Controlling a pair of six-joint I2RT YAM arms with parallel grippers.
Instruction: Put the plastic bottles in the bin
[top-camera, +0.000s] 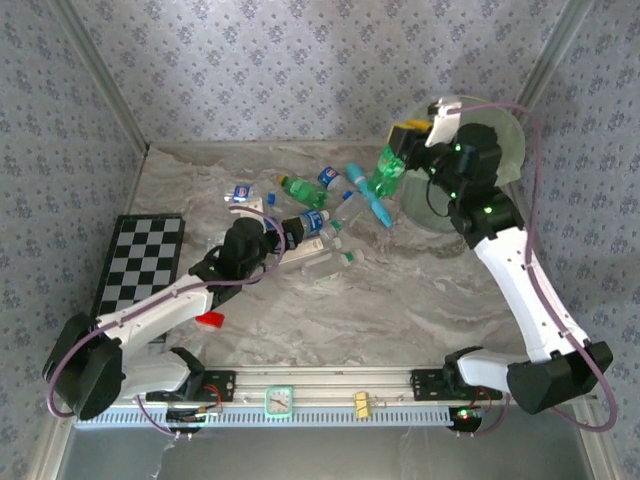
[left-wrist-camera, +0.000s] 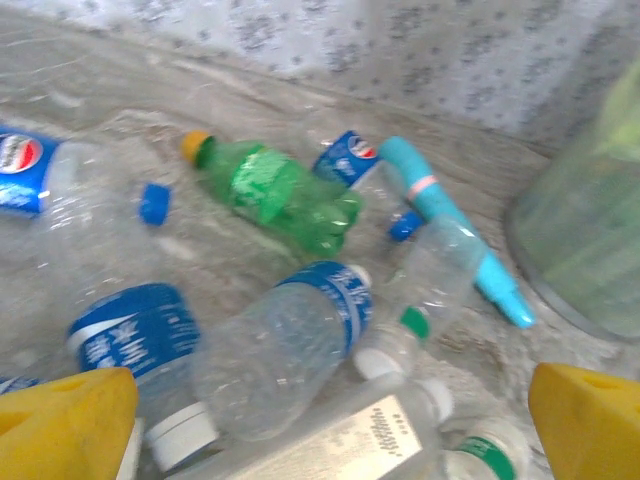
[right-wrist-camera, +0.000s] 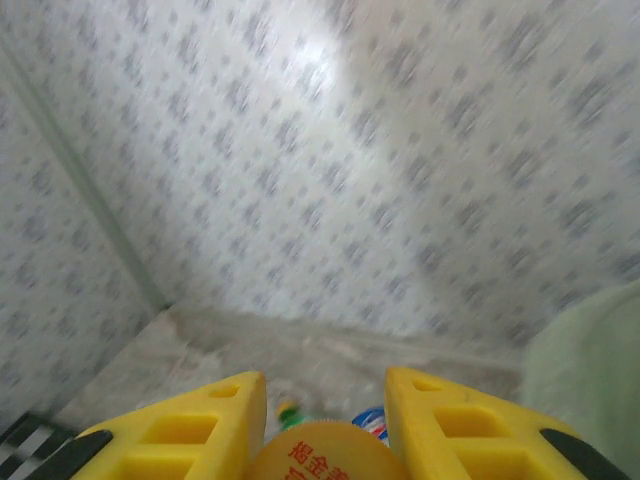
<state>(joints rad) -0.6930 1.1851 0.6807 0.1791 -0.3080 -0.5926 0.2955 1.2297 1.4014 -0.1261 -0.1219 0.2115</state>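
Observation:
Several plastic bottles lie in a heap mid-table: a green one with a yellow cap (top-camera: 303, 190) (left-wrist-camera: 275, 190) and clear ones with blue labels (top-camera: 315, 220) (left-wrist-camera: 285, 340). My left gripper (top-camera: 290, 233) (left-wrist-camera: 330, 430) hovers low over the heap. It is open, with its yellow fingers (left-wrist-camera: 70, 425) wide apart and clear bottles lying between them. My right gripper (top-camera: 402, 150) (right-wrist-camera: 325, 400) is raised beside the bin (top-camera: 505, 150) (right-wrist-camera: 590, 370) and is shut on a green bottle (top-camera: 388, 172). That bottle's yellow cap (right-wrist-camera: 325, 455) shows between the fingers.
A teal pen-like tube (top-camera: 370, 195) (left-wrist-camera: 450, 225) lies among the bottles near the bin (left-wrist-camera: 590, 240). A small red block (top-camera: 209, 320) rests by the left arm. A checkered board (top-camera: 140, 262) lies at the left edge. Patterned walls enclose the table.

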